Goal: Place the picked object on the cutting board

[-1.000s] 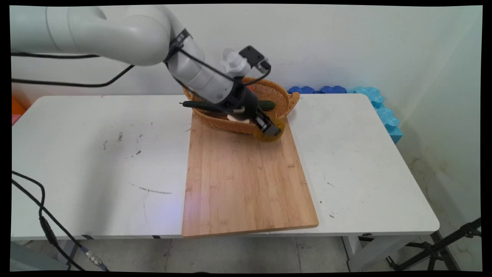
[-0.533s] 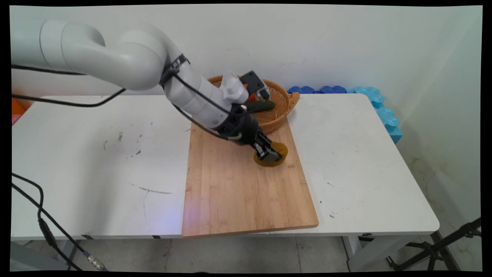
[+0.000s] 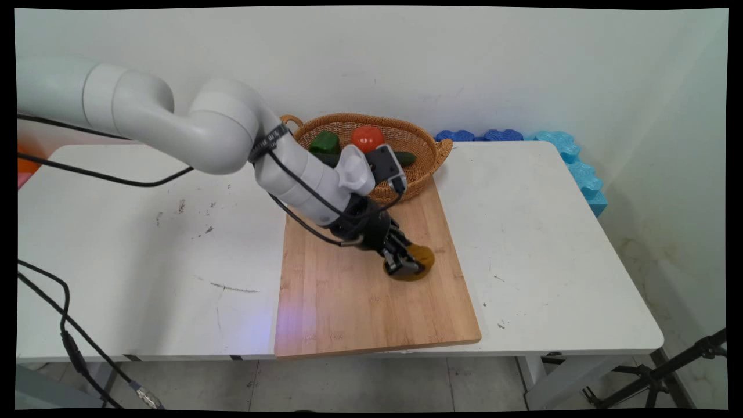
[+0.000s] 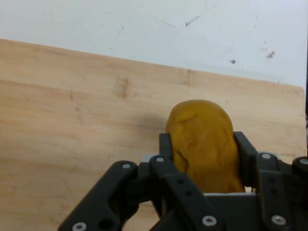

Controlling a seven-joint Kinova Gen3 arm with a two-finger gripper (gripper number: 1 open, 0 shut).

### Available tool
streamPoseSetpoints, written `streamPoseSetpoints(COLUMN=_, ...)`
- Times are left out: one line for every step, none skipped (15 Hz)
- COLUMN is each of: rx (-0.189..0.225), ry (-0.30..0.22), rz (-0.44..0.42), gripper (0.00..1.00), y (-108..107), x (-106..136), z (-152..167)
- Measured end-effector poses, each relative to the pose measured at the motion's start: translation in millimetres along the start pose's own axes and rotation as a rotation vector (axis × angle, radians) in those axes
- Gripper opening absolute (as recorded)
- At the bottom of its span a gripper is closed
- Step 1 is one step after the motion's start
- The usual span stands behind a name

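wall (image 3: 522, 64): plain white | floor (image 3: 360, 386): grey tiles | table (image 3: 551, 244): white, scuffed | blue foam mats (image 3: 572, 159): against wall

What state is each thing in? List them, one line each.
gripper: shut on the potato, low over the board
potato: held between the fingers
cutting board: flat on the table, bare except under the potato
basket: upright at the board's far end, holding vegetables
tomato: in the basket
green pepper: in the basket
cucumber: lying in the basket
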Motion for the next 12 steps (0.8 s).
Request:
streamPoseSetpoints(rx=-0.003, ry=-0.002, rz=0.006, gripper=0.00, y=0.5, x=-2.8, z=3.1)
streamPoseSetpoints(rx=-0.005, ry=-0.004, rz=0.012, gripper=0.00, y=0.9, x=-5.7, z=6.4)
streamPoseSetpoints(rx=-0.007, ry=-0.005, rz=0.018, gripper=0.00, y=0.9, x=-8.3, z=9.4)
streamPoseSetpoints(rx=-0.007, ry=-0.006, rz=0.024, gripper=0.00, y=0.8, x=-10.2, z=11.9)
streamPoseSetpoints(rx=-0.007, ry=-0.006, rz=0.027, gripper=0.00, y=0.6, x=-11.5, z=13.3)
streamPoseSetpoints(rx=-0.007, ry=-0.007, rz=0.031, gripper=0.00, y=0.3, x=-13.2, z=15.2)
streamPoseSetpoints(rx=-0.006, ry=-0.008, rz=0.036, gripper=0.00, y=-0.1, x=-15.3, z=17.1)
streamPoseSetpoints(rx=-0.005, ry=-0.008, rz=0.041, gripper=0.00, y=-0.6, x=-17.1, z=18.7)
streamPoseSetpoints(rx=-0.004, ry=-0.009, rz=0.045, gripper=1.00, y=-0.9, x=-18.6, z=19.6)
streamPoseSetpoints(rx=-0.003, ry=-0.008, rz=0.049, gripper=1.00, y=-1.3, x=-20.1, z=20.4)
streamPoseSetpoints(rx=-0.002, ry=-0.008, rz=0.055, gripper=1.00, y=-1.7, x=-21.3, z=20.6)
streamPoseSetpoints(rx=-0.001, ry=-0.008, rz=0.059, gripper=1.00, y=-1.9, x=-22.5, z=20.3)
